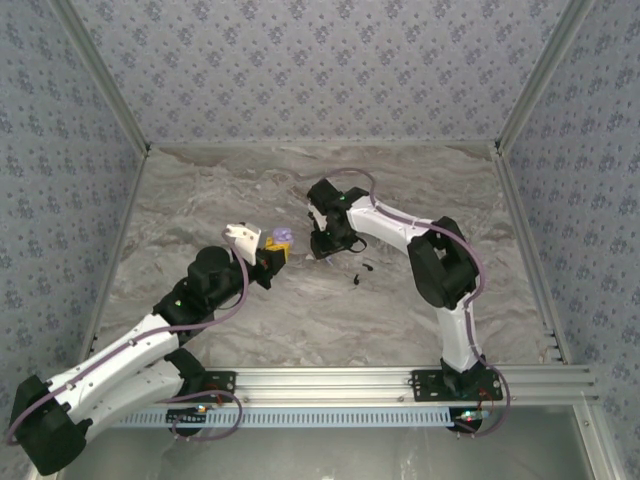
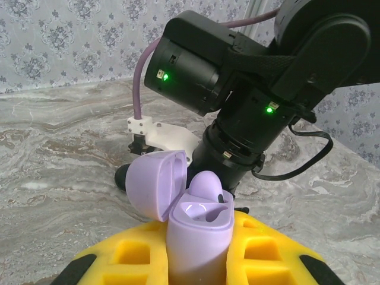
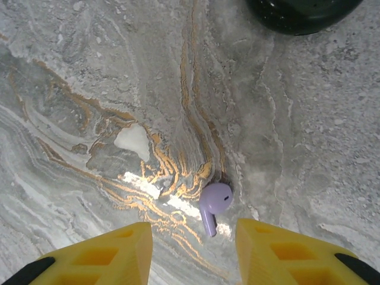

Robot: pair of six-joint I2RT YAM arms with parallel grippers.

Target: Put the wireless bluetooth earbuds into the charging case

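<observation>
R hand [image 3: 191,238] spread over flat earbud [image 3: 214,199] (stem toward cam, bud away).

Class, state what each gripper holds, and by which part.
Left gripper clamps the open charging case by its lower body. Right gripper holds nothing; an earbud lies untouched on the table.

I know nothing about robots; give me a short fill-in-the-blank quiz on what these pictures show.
The left gripper grips a purple charging case whose lid is ____.
A purple earbud lies on the ____, outside the case.
The right gripper above it has fingers coloured ____.
Missing words: open; table; yellow.
</observation>
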